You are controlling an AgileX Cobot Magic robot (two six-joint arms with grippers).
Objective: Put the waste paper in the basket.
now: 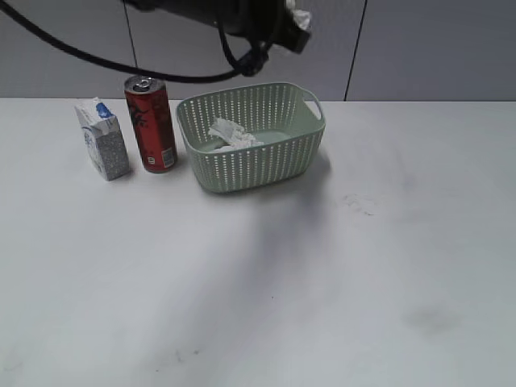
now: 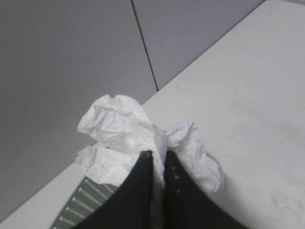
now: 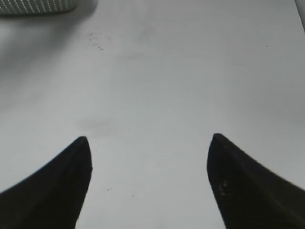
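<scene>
The left pincer [image 2: 158,167] is closed on a crumpled wad of waste paper [image 2: 128,136], which is held high above the basket [image 1: 251,139], over its far right corner near the handle cutout. The basket is therefore found below the wad and slightly toward the near left of it, so a release is judged to depend on the wad being brought further over the basket's middle. More waste paper [image 1: 232,135] is already seen inside the basket. The right pincer [image 3: 150,181] is spread wide and empty over bare tabletop [image 3: 190,71], well away from the basket
</scene>
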